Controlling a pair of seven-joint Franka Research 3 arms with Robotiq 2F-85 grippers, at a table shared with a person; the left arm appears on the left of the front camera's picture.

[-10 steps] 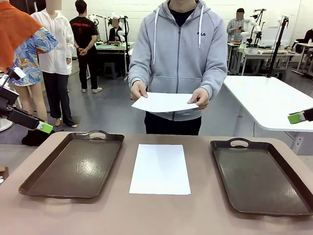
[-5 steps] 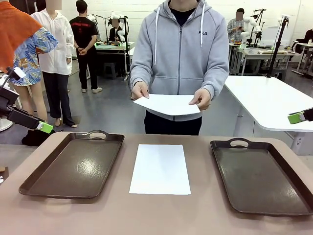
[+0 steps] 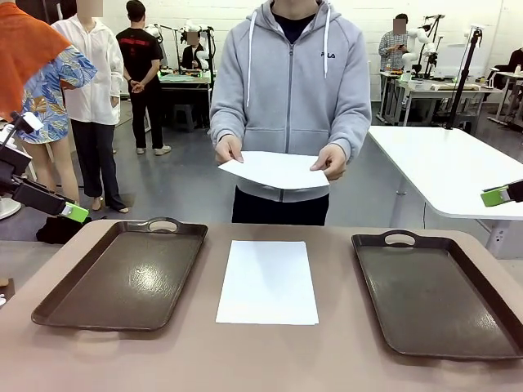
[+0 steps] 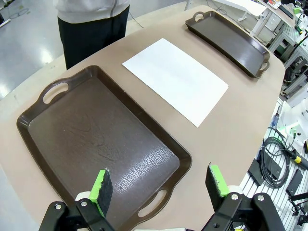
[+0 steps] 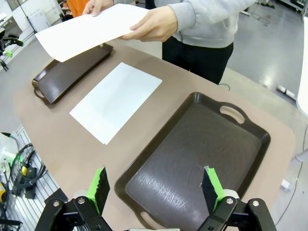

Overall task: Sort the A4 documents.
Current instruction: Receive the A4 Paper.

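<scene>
A: Starting at the front: a small stack of sheets lies flat on the table (image 3: 204, 359), between the left tray (image 3: 122, 278) and right tray (image 3: 441, 294), touching neither. The person holds another sheet (image 3: 278, 169) in both hands (image 3: 331, 161) above the far edge.
B: Left wrist?
A: The left gripper (image 4: 159, 182) hangs over one end of the left tray, fingers wide apart, empty.
B: Right wrist?
A: The right gripper (image 5: 156, 185) hangs over the right tray, fingers likewise spread and empty. Thin paper probably wants an edge pinch, gently, without creasing
</scene>
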